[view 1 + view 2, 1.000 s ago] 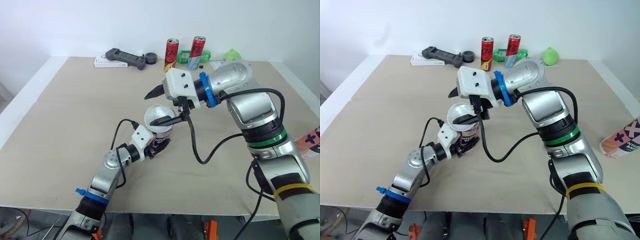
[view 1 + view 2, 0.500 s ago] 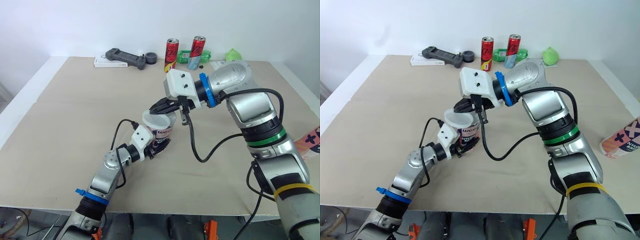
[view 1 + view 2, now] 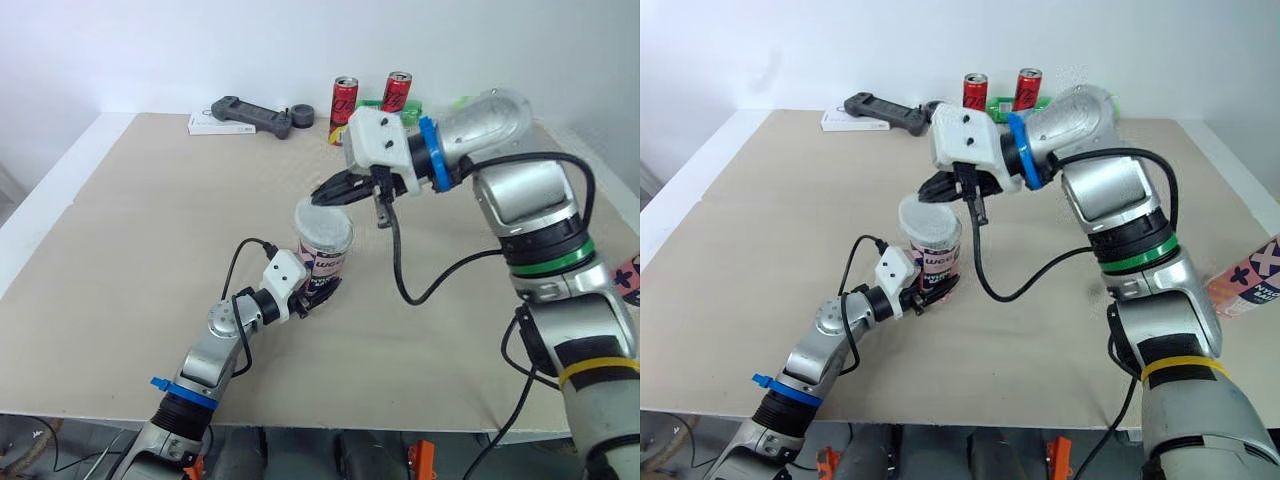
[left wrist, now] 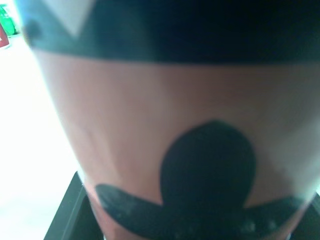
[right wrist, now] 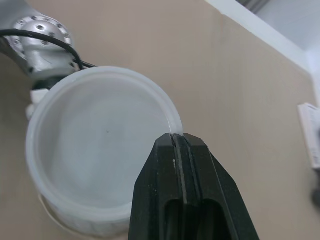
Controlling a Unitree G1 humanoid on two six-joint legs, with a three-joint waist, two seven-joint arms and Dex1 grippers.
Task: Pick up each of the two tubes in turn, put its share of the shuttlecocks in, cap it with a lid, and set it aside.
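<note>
Beyond the left fingers, at the table's far edge: a black handset (image 3: 248, 115) lies across a white box (image 3: 203, 125), with a black roll (image 3: 301, 117) just beside its right end.
Table (image 3: 120, 230): a tan top with a white border.
Left gripper (image 3: 318, 289): its fingers are clamped on the lower part of the tube, one on either side.
Tube (image 3: 326, 262): pink with black print, it stands about upright between the left fingers, near the middle of the table. The left wrist view looks straight at its pink wall, a black band and a rounded black mark.
Lid (image 3: 322, 222): translucent white, it sits on the tube's mouth, above the left fingers and right under the right fingertips.
Right gripper (image 3: 322, 196): its two black fingers (image 5: 200, 200) are pressed together with no gap between them. Their tips are at the lid's rim on the side away from the left gripper. Whether they touch the rim cannot be told.
Cans: two red cans (image 3: 344, 98) (image 3: 397, 88) stand upright at the far edge, beyond the right fingers.
Second tube (image 3: 1248, 283): pink with a black cross, it is at the table's right edge, well apart from both grippers and partly cut off by the frame.
</note>
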